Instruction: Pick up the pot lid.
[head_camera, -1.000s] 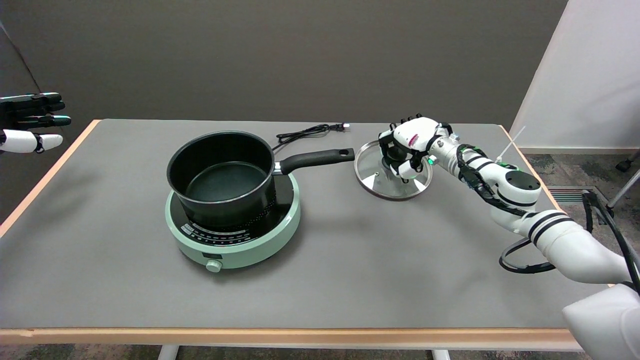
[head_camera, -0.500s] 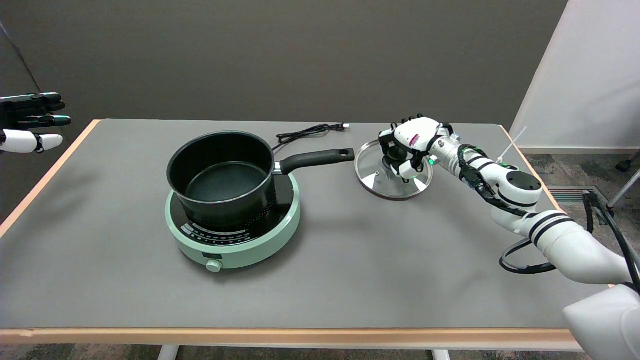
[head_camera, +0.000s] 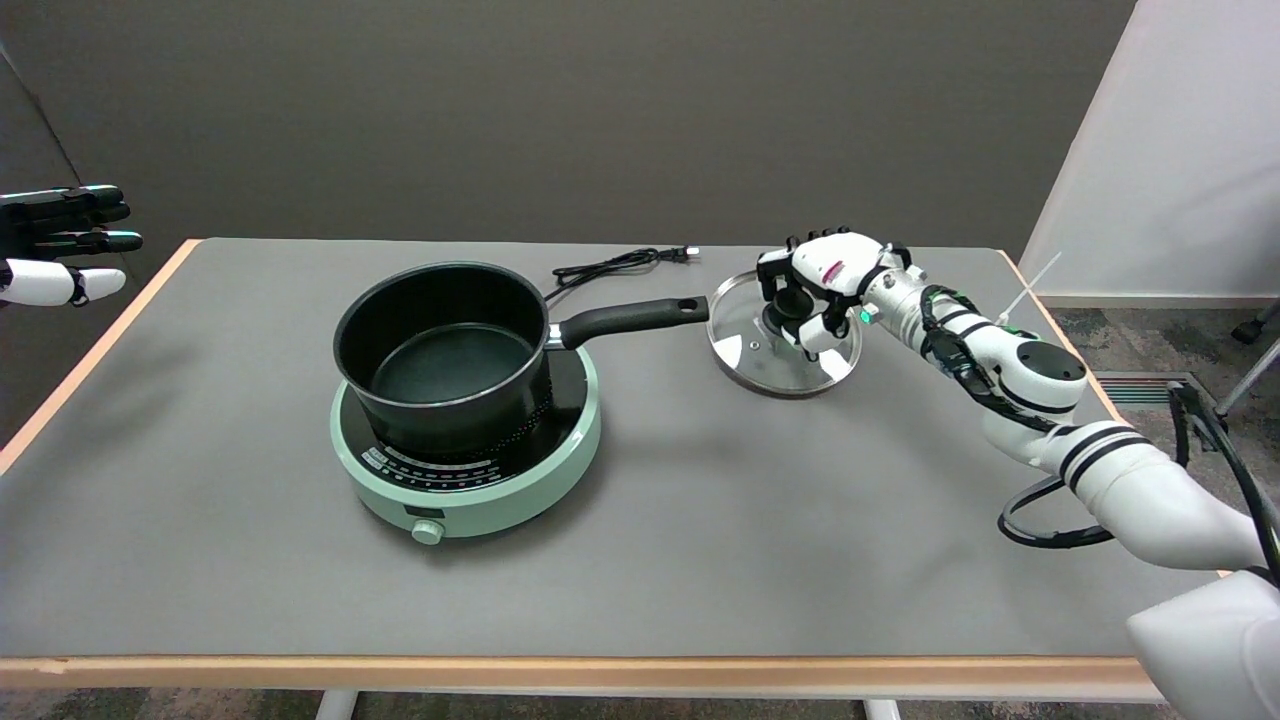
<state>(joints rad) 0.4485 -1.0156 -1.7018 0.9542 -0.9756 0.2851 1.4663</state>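
One pot lid, one black pot, one mint-green cooker and one black power cord are on the grey table. The pot stands on the cooker at the table's left-centre, its long handle pointing right toward the lid; nothing shows inside the pot but its dark bottom. The lid, glass with a metal rim, is at the table's far right, its left edge close to the handle's tip. The right hand is over the lid's middle, its fingers curled down around the black knob and gripping it. Whether the lid's rim touches the table or hangs just above it cannot be told. The cord lies coiled behind the handle, near the far edge.
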